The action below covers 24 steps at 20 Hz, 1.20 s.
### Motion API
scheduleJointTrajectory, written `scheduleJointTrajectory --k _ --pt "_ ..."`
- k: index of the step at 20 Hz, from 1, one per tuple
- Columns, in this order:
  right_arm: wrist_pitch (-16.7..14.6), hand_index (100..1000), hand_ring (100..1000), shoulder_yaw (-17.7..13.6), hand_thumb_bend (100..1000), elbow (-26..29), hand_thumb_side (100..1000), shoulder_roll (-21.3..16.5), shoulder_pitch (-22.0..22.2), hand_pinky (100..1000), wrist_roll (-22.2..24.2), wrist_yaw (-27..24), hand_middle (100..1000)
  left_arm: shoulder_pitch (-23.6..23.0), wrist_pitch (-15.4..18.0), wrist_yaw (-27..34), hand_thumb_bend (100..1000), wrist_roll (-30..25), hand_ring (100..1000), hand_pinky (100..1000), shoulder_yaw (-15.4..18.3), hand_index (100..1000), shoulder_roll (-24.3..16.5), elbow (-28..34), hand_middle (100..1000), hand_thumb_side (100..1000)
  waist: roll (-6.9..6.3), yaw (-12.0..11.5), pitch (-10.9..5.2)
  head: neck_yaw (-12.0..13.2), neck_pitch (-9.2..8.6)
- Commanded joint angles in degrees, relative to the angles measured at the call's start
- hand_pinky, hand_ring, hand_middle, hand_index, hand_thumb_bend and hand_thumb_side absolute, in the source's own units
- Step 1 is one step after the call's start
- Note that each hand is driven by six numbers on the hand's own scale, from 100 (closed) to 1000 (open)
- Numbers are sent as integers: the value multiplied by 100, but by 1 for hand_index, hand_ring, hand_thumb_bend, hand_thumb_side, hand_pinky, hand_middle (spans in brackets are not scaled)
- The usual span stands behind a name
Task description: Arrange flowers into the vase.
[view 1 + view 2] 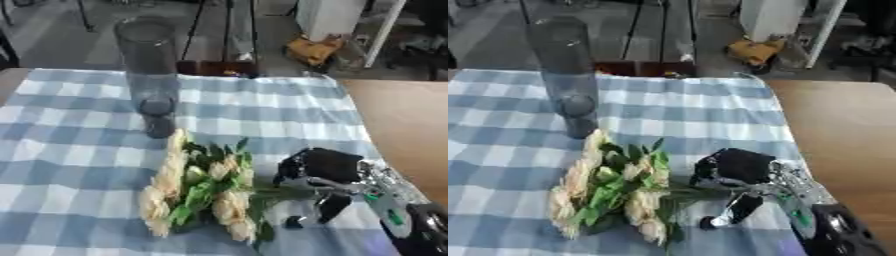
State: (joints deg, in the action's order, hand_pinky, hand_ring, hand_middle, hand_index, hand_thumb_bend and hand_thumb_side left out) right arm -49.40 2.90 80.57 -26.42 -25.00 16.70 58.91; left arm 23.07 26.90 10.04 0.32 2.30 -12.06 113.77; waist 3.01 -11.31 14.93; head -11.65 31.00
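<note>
A bunch of cream flowers (201, 187) with green leaves lies on the blue and white checked cloth (79, 150), blooms pointing left and stems running right. My right hand (324, 170) is at the stem end, fingers still open around the stems, thumb pointing down toward the cloth. A tall dark glass vase (149, 70) stands upright at the back left of the cloth, its base close to the flowers, with nothing visible inside. My left hand shows in neither view.
Bare wooden tabletop (402, 125) lies to the right of the cloth. Beyond the table's far edge are a dark box (219, 67), a yellow object (315, 50) on the floor and white furniture legs.
</note>
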Motion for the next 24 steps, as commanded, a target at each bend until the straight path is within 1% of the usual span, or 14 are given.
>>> scheduleJointTrajectory --k 1,2,6,11,13,16,19,21,22,24 --pt "-257 761 507 -188 519 -109 674 -8 -22 461 34 152 574 70 -15 -6 100 -4 680 565 -6 886 -39 82 605 909 -9 4 -65 0 -79" --pt "-257 761 505 -228 497 -142 681 9 -20 460 -24 179 572 68 -16 -10 100 -4 680 565 -6 886 -39 82 604 909 -9 4 -63 -1 -86" --pt "-249 758 489 -343 490 -223 691 74 6 447 -226 280 557 63 -15 -27 100 -2 680 565 -7 883 -38 82 602 910 -14 -2 -54 -3 -106" --pt "-146 751 475 -419 475 -209 710 123 28 436 -393 243 543 52 -22 -37 100 -7 680 564 -13 883 -33 82 600 912 -8 1 -40 -9 -114" --pt "-131 750 474 -415 471 -195 711 141 19 435 -387 221 542 53 -23 -37 100 -12 680 564 -16 883 -30 82 600 912 -5 1 -35 -12 -120" --pt "-117 739 465 -400 422 -173 720 152 7 421 -338 180 530 46 -27 -41 100 -20 680 564 -17 882 -36 82 599 912 -1 -9 -36 -13 -111" --pt "-104 736 465 -388 420 -157 715 165 -17 419 -277 127 529 42 -32 -40 100 -24 680 564 -21 882 -31 82 598 914 10 -12 -33 -17 -124" --pt "-98 732 462 -383 401 -152 718 171 -20 414 -240 97 525 42 -33 -40 100 -27 680 564 -21 882 -30 82 598 914 13 -20 -27 -19 -128" --pt "-90 727 458 -385 344 -148 728 173 -21 406 -227 78 521 41 -33 -40 100 -26 680 564 -19 882 -31 82 598 917 13 -24 -25 -19 -124" --pt "-68 723 457 -388 326 -136 732 177 -32 404 -209 39 520 40 -35 -39 100 -21 680 564 -18 882 -32 82 598 919 15 -30 -22 -21 -121"
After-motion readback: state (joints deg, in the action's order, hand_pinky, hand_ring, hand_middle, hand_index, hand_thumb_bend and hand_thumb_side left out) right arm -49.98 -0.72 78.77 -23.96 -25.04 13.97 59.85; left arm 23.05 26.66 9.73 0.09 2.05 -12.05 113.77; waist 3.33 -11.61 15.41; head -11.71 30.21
